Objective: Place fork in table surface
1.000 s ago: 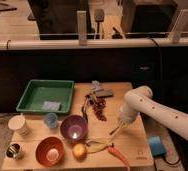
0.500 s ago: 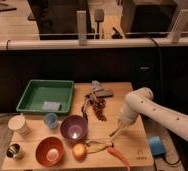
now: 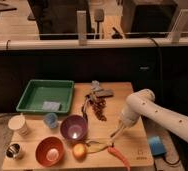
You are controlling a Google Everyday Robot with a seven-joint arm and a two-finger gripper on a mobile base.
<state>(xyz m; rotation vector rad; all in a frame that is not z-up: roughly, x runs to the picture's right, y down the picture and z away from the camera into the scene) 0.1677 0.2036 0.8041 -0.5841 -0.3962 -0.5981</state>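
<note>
My white arm reaches in from the right, and my gripper (image 3: 115, 133) points down just above the light tan wooden table surface (image 3: 102, 127), right of the purple bowl (image 3: 73, 127). The gripper tip hangs close over the banana peel (image 3: 100, 146) and the orange-red chili pepper (image 3: 120, 154). I cannot make out the fork, either at the gripper tip or on the wood around it.
A green tray (image 3: 31, 100) sits at the back left. An orange bowl (image 3: 49, 150), a white cup (image 3: 18, 124), a small blue cup (image 3: 50, 120), a metal cup (image 3: 14, 150) and an orange fruit (image 3: 79, 150) stand front left. Dried red chilies (image 3: 100, 108) lie mid-table. A blue object (image 3: 156, 145) sits off the right edge.
</note>
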